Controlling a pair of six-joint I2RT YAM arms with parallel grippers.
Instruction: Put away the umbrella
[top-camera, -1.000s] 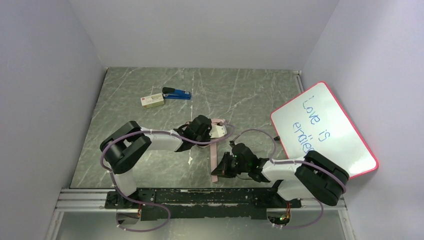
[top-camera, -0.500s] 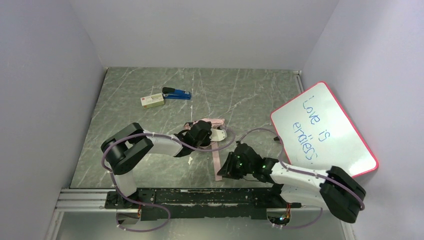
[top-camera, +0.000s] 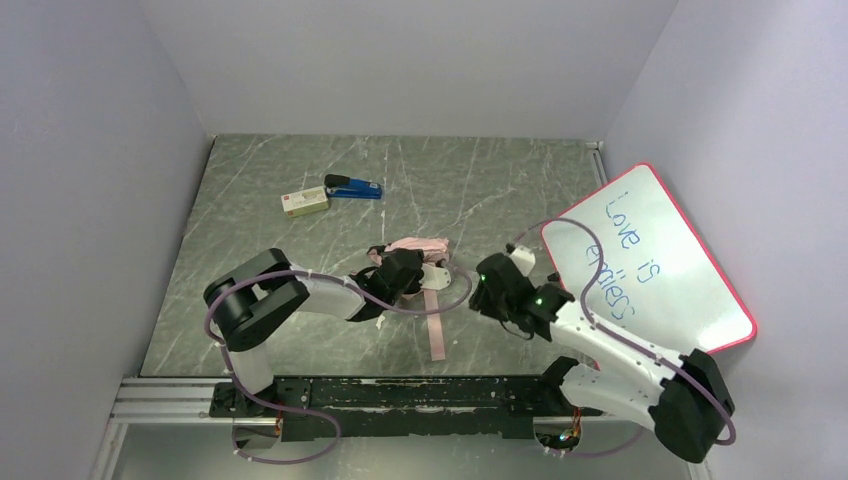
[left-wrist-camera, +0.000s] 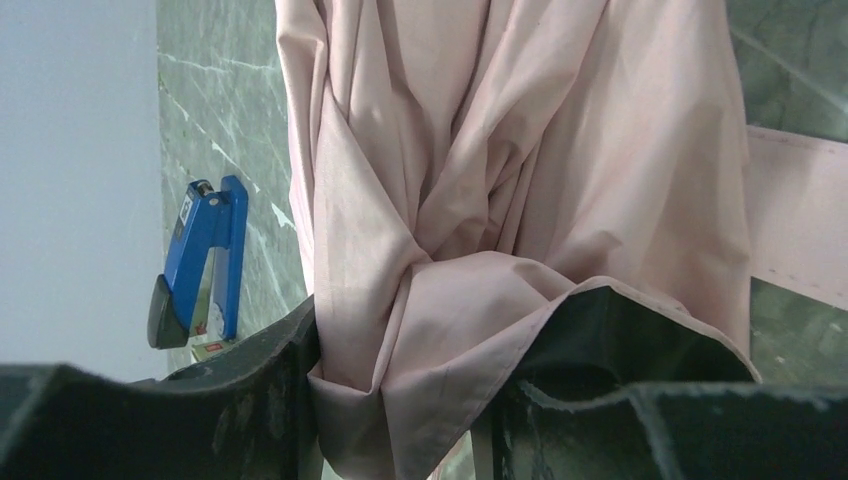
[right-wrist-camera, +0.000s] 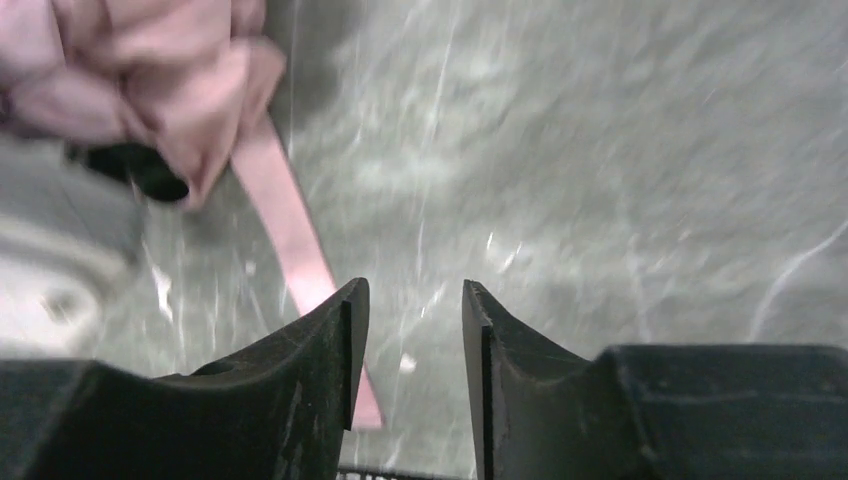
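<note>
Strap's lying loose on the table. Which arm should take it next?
Right. The right hand is open, empty and near the strap. The left hand is clamped on the umbrella fabric, and releasing it would likely loosen the bundle.

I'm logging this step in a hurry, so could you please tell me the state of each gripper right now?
Left gripper: closed on the bunched pale pink thin-fabric umbrella.
Right gripper: open, holding nothing.

Blue stapler; small box; whiteboard
</note>
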